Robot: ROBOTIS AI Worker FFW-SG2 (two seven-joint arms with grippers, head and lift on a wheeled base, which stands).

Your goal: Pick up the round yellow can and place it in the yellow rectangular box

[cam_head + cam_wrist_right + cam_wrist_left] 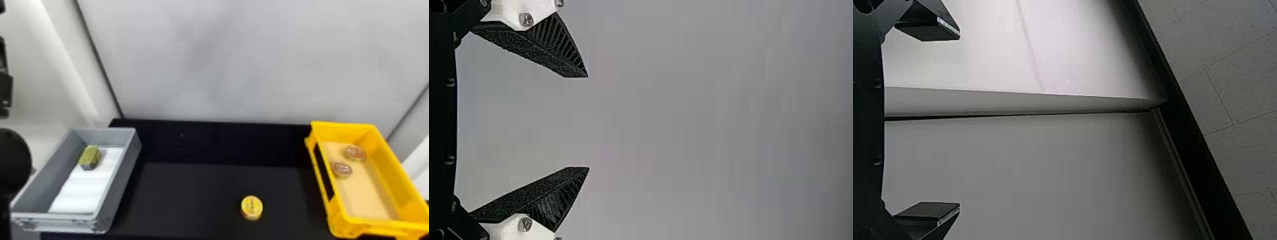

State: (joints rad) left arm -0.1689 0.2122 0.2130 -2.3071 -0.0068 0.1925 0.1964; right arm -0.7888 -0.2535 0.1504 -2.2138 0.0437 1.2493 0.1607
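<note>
One lettered round yellow can (252,206) sits near the table's (191,198) front edge, left fingers (930,30) and right fingers (536,50) open.

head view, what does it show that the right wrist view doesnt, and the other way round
Head view: the round yellow can on the black table, the yellow rectangular box holding two round cans, the grey box with an olive-green tin inside, and the left arm at the left edge.
Right wrist view: the right gripper, jaws open, nothing between them.
Both: a plain grey surface; whether it is the same one, I cannot tell.
</note>
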